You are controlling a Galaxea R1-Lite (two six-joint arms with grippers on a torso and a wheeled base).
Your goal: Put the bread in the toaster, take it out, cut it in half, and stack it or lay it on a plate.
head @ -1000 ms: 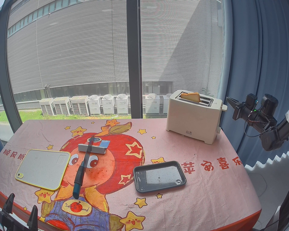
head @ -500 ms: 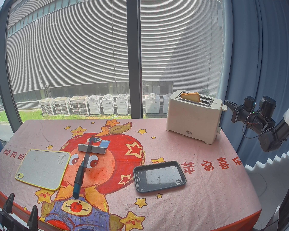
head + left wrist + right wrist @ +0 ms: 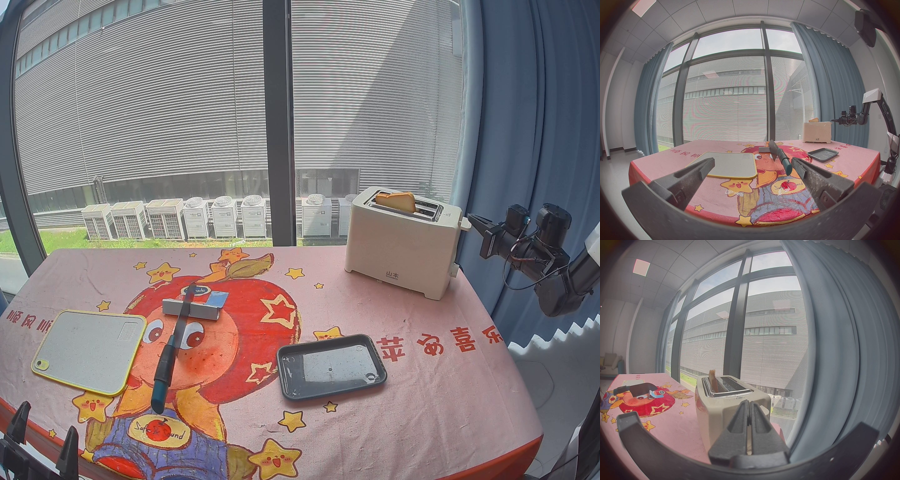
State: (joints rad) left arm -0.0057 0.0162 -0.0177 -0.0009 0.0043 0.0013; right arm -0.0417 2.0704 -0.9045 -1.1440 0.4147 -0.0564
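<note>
Slice of bread (image 3: 395,201) upright in a slot of the white toaster (image 3: 403,250), top edge poking above it, likely waiting to be lowered by the lever. Toaster at the far right corner of the counter (image 3: 437,387), lever end facing past the right edge. Just beyond that end, right end effector (image 3: 749,403), clenched on nothing, tip aimed at the toaster, probably lined up with the lever side. Bread apart from it, farther along the toaster's top.

Dark plate (image 3: 282,370) near the counter's middle, toward the front edge, presumably waiting for the halves. Knife (image 3: 167,356) with its blade propped on a small block (image 3: 206,310), handle toward the front edge, beside the cutting board (image 3: 89,350) near the left edge. Left end effector (image 3: 752,163) released, fingers wide apart, low at the front left corner.
</note>
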